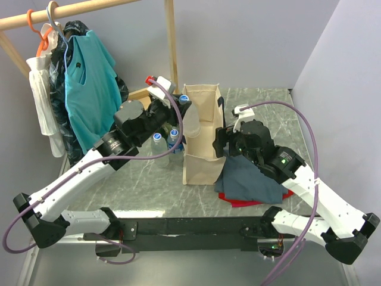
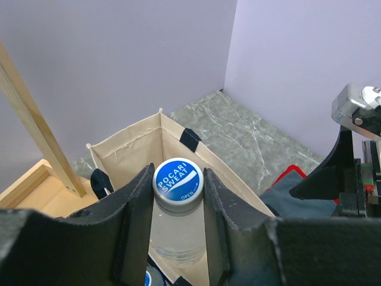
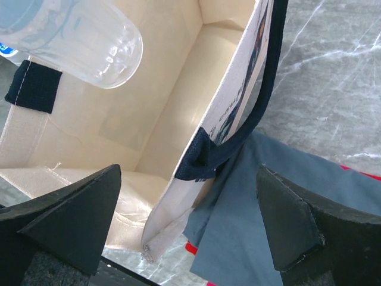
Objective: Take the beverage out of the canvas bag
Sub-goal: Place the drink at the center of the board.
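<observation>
Top view: you've got 1 canvas bag [image 1: 202,152] upright mid-worktop [image 1: 268,110]. L gripper [image 1: 183,109] sits at the bag's left rim w/ 1 clear bottle [image 1: 191,128] hanging at the opening. 2 more, blue-capped, stand on the worktop just left of the bag: left standing bottle [image 1: 156,138] & right standing bottle [image 1: 174,134]. That's 3 bottles total. R gripper [image 1: 221,142] is at the bag's right wall, above 1 grey-blue cloth [image 1: 250,179].

L wrist: your gripper is clamped tight on the bottle's neck, just under the blue cap [image 2: 178,177]. The bag mouth lies beneath.

R wrist: fingers spread wide, holding nothing, either side of the bag's right wall & 1 navy handle [image 3: 265,89]. The bottle's base shows over the bag's interior.
</observation>
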Controlling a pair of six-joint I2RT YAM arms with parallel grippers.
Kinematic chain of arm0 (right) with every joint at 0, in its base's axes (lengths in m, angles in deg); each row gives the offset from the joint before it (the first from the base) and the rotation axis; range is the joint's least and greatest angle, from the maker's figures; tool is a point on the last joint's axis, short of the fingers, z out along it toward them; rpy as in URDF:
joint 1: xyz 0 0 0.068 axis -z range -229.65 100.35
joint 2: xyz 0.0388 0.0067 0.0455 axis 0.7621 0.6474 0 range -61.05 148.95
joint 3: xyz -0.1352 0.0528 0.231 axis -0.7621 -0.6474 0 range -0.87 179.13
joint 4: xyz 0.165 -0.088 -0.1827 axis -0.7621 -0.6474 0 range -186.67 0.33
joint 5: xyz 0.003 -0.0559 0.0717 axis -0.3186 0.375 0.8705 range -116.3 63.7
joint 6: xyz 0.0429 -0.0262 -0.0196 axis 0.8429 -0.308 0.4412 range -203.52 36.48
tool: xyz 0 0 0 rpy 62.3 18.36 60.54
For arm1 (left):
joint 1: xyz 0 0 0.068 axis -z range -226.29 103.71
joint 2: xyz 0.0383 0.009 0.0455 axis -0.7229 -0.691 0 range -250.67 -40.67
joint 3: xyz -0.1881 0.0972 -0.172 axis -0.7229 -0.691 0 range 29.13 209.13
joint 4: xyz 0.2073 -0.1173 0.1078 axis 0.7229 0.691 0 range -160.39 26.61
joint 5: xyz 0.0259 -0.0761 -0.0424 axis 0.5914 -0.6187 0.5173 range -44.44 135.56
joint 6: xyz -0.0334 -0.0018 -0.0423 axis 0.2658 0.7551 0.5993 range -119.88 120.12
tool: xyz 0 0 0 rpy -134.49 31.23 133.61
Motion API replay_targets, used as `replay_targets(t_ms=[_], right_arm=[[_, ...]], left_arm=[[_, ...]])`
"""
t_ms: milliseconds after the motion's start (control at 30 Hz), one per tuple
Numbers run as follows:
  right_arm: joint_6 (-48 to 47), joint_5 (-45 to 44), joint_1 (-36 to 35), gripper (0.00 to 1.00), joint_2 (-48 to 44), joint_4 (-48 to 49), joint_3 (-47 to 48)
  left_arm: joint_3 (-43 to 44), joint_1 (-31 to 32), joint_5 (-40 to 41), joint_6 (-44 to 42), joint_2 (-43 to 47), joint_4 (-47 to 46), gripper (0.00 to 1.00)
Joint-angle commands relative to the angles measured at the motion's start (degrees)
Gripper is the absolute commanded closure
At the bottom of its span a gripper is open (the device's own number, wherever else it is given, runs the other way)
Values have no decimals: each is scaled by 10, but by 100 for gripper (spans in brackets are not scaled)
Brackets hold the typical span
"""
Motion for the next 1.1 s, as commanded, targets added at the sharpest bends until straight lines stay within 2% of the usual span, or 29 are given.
replay_targets(t_ms=[0,467,1067], right_arm=[[-3,-1,-5,0,-6,25,24],[-4,7,-5,0,-4,28,29],[-7,11,-5,0,-3,43,31]], left_arm=[[47,-1,-10,-3,42,-112,99],[93,0,-32,-10,50,-96,99],[72,0,109,-63,118,-50,99]])
